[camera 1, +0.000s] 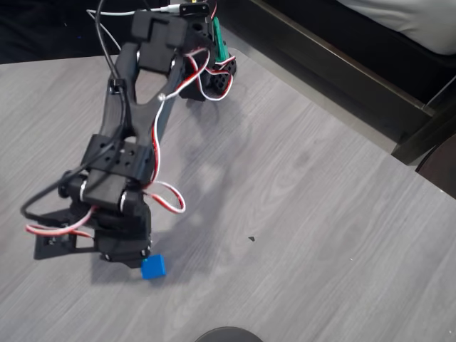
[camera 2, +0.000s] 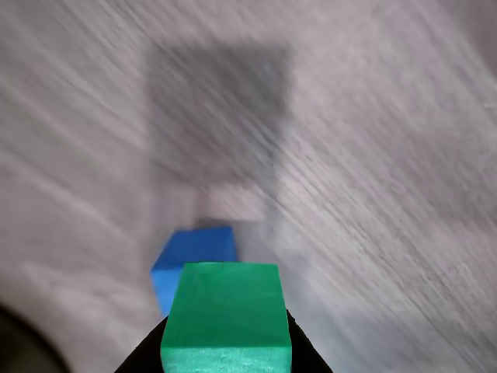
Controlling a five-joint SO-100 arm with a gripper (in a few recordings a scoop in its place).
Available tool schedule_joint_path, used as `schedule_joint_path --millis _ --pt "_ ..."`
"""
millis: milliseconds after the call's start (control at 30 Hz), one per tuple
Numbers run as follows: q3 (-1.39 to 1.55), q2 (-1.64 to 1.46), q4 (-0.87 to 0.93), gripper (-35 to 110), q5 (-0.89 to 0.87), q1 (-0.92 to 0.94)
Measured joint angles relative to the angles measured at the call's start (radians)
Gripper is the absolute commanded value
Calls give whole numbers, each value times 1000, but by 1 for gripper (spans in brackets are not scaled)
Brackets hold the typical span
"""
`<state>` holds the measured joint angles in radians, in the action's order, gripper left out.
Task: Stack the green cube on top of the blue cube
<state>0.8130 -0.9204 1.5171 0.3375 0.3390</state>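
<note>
On the left of the overhead view, the black arm (camera 1: 121,142) reaches down over the grey wood bench (camera 1: 299,214). Its fingers (camera 1: 135,260) sit low at the arm's tip, and the blue cube (camera 1: 153,267) rests on the bench just beside them, a bit to the right.

From the wrist view, the green cube (camera 2: 225,318) is up close. The dark fingers (camera 2: 225,359) are clamped on it, one on each side. The blue cube (camera 2: 194,260) lies just past it and a little to the left, down on the bench (camera 2: 373,155). The two cubes look near each other, but I cannot tell if they touch.

Both cubes look small, hard and light. Their faces are flat and dull, so I think they will not slip much. Flat sides are the best place to hold, the way the green one is held now. It must sit square on the blue one, or it may tip off.

Over to the right, the bench is smooth with wood lines. Past its far edge stands a dark frame (camera 1: 342,78), and in the top right corner lies something pale like bedding (camera 1: 406,21). The wrist view is blurry.
</note>
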Motion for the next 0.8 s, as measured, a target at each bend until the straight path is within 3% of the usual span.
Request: schedule_joint_path --millis 267,800 --pt "-606 331 236 0 0 5" --pt "-667 339 264 0 -20 -54"
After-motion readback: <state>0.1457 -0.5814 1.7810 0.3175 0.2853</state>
